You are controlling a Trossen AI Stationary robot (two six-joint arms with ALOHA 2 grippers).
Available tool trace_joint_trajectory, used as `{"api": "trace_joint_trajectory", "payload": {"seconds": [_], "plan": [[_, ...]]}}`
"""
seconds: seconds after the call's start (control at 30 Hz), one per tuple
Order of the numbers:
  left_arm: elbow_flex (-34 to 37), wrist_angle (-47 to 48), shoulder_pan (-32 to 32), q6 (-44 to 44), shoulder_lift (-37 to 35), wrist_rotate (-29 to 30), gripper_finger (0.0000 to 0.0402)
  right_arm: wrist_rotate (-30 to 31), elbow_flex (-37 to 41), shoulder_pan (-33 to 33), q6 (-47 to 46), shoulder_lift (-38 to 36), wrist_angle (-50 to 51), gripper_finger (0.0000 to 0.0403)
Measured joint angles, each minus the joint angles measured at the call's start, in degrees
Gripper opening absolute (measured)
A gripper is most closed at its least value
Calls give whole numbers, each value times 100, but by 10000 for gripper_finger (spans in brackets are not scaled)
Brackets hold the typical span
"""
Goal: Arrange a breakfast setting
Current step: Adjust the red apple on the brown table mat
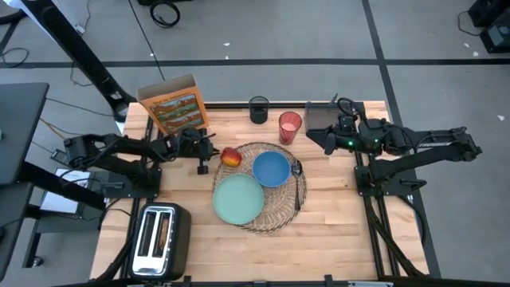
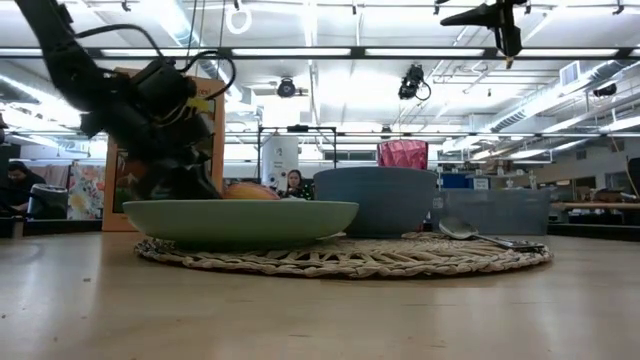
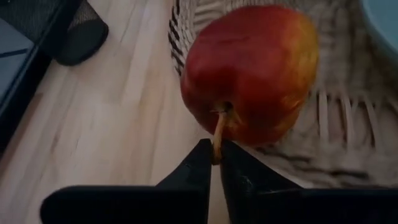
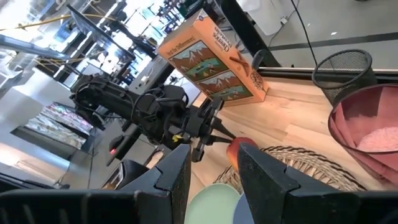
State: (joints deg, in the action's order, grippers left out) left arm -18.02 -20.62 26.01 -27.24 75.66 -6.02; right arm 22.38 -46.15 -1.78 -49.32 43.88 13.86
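Red apple stem pinched by left tool; wicker placemat beneath.

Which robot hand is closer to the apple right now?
Left. The left hand pinches the apple by its stem; the right hand is across the placemat.

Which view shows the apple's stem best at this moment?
The left wrist view: the apple fills the picture and its stem runs down between the left tool's nearly shut fingers. The high view shows only a small red apple, the low view an orange sliver behind the plate, the right wrist view a partly hidden patch.
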Motion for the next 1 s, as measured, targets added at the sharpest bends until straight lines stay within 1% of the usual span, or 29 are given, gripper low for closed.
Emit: {"api": "trace_joint_trajectory", "payload": {"seconds": [0.13, 0.37, 0.43, 0.53, 0.7, 0.9, 1.0], "plan": [[-741, 979, -202, 101, -2, 60, 21, -139, 0, 53, 136, 0, -177, 140], [-2402, 3155, -701, 102, -2, 561, 21, -152, 0, 61, 472, 0, -270, 140], [-2812, 3575, -835, 100, -2, 694, 21, -152, 0, 61, 636, 0, -270, 140], [-3275, 4074, -1007, 92, 11, 1051, 21, -152, 0, 63, 851, 0, -270, 140], [-3707, 4918, -1098, 85, 11, 1498, 22, -152, 0, 96, 1080, 0, -267, 140], [-3781, 5149, -1289, -226, 47, 1846, 22, -152, 0, 170, 1225, 7, -259, 140], [-3957, 5403, -1350, -253, 287, 1997, 22, -152, 0, 223, 1289, 7, -256, 140]]}}
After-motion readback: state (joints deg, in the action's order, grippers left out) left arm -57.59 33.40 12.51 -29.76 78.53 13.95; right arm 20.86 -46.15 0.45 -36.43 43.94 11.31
